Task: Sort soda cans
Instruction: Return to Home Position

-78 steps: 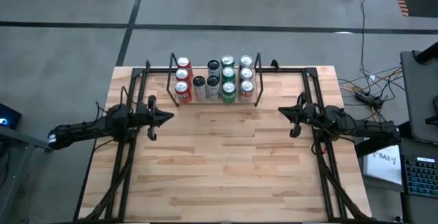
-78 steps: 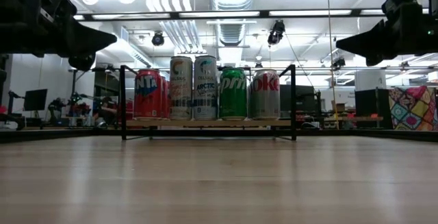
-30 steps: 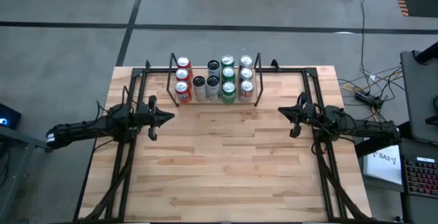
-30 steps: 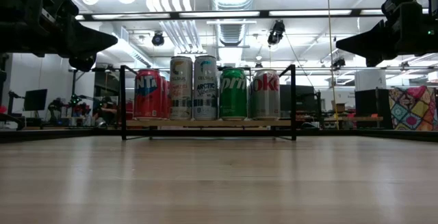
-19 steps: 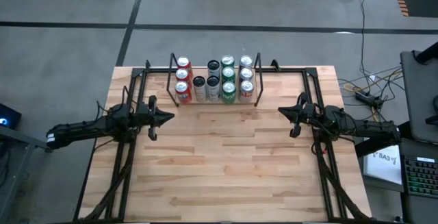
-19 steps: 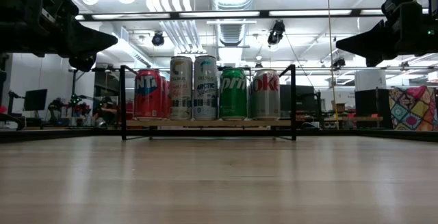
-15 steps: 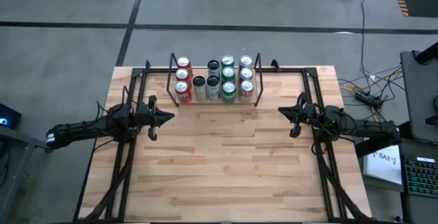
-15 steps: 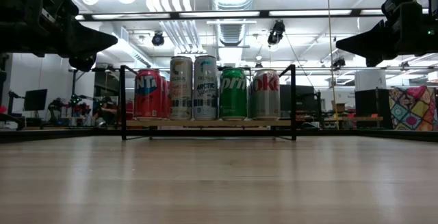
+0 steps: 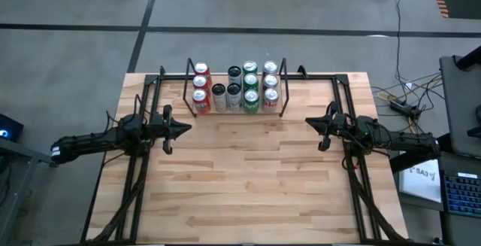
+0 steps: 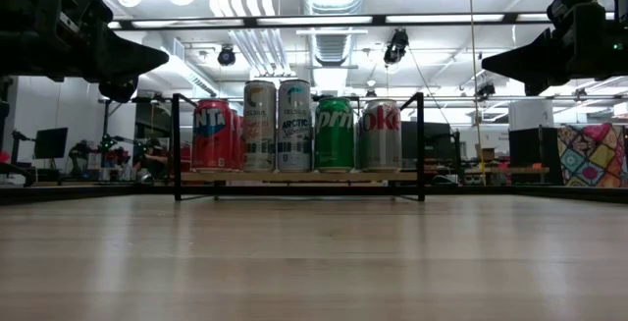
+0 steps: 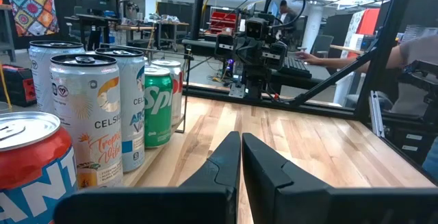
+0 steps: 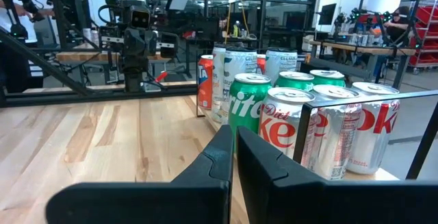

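Observation:
The soda cans (image 9: 234,88) stand upright in rows inside a black wire rack (image 10: 294,177) at the middle of the table's far edge. Front row in the low view: a red can (image 10: 216,134), two white cans (image 10: 278,125), a green can (image 10: 335,134) and a silver can (image 10: 379,134). My left gripper (image 9: 188,128) hovers level and shut over the table's left side, pointing right, short of the rack. My right gripper (image 9: 308,123) hovers shut on the right side, pointing left. Both hold nothing; their closed tips show in the wrist views (image 11: 241,138) (image 12: 233,131).
Black metal arm stands (image 9: 143,171) (image 9: 359,178) run along the table's left and right sides. Bare wood (image 9: 248,178) stretches between the arms and toward the near edge. A desk with a keyboard (image 9: 458,193) stands off the table's right. People (image 11: 410,46) are in the room beyond.

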